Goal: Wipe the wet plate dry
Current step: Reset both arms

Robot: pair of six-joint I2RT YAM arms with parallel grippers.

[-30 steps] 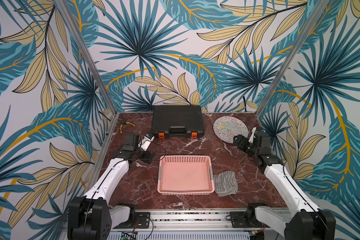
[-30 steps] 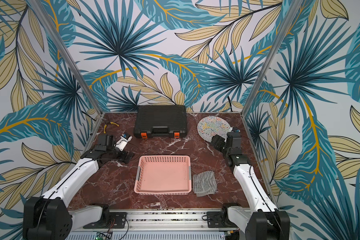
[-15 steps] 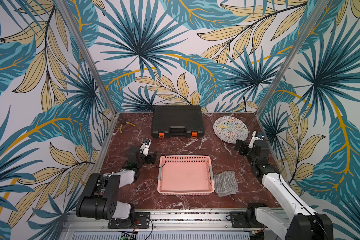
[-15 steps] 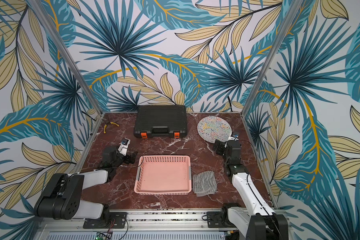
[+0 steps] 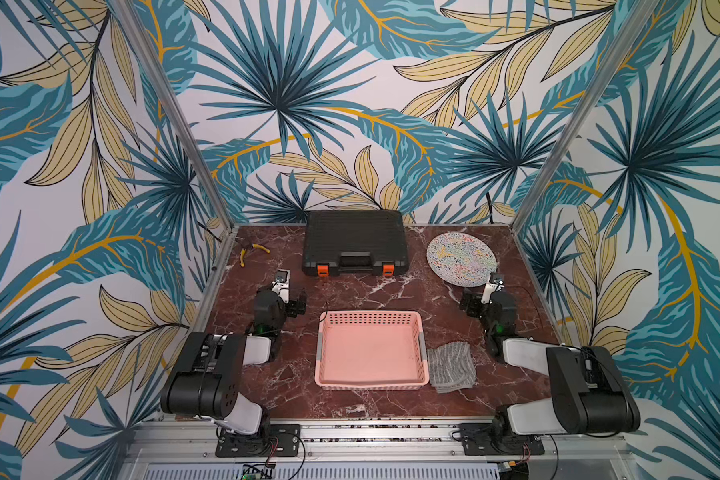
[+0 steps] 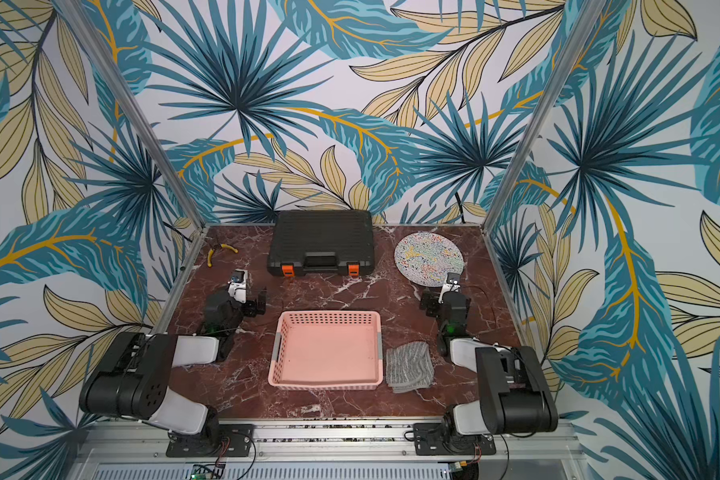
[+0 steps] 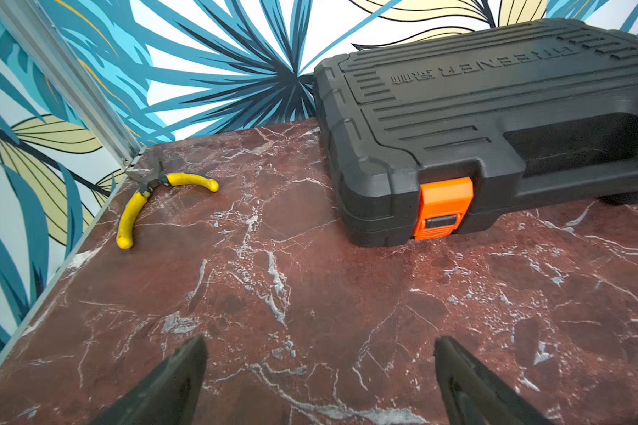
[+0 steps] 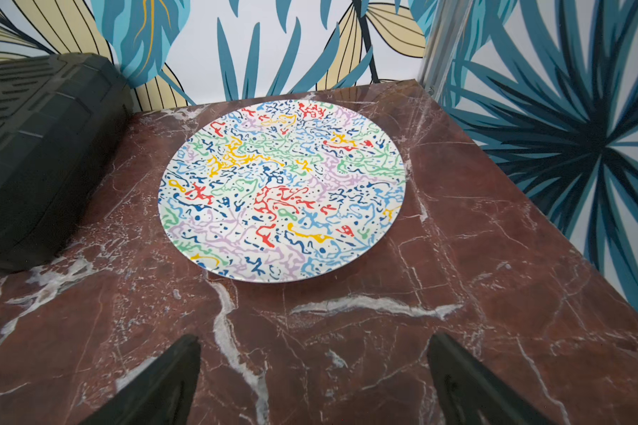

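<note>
1. Right gripper (image 8: pixel 314 338): I see its jaws spread wide with nothing between them, low over the bare counter (image 8: pixel 494 257).
2. Plate (image 8: pixel 280 191): white with multicoloured squiggles. It lies flat on the counter straight ahead of the right gripper, near its fingertips but not touching them. I cannot tell whether it is wet.
3. Grey cloth (image 5: pixel 449 365): crumpled on the counter behind the right gripper, alongside that arm and just beside the pink basket (image 5: pixel 371 318).
4. Left gripper (image 7: pixel 319 338): jaws apart and empty, over bare counter, well away from the plate.
5. Black tool case (image 7: pixel 457 128): closed, ahead of the left gripper and to its right.
6. Yellow-handled pliers (image 7: pixel 144 198): ahead of the left gripper and to its left, by the counter's corner.
</note>
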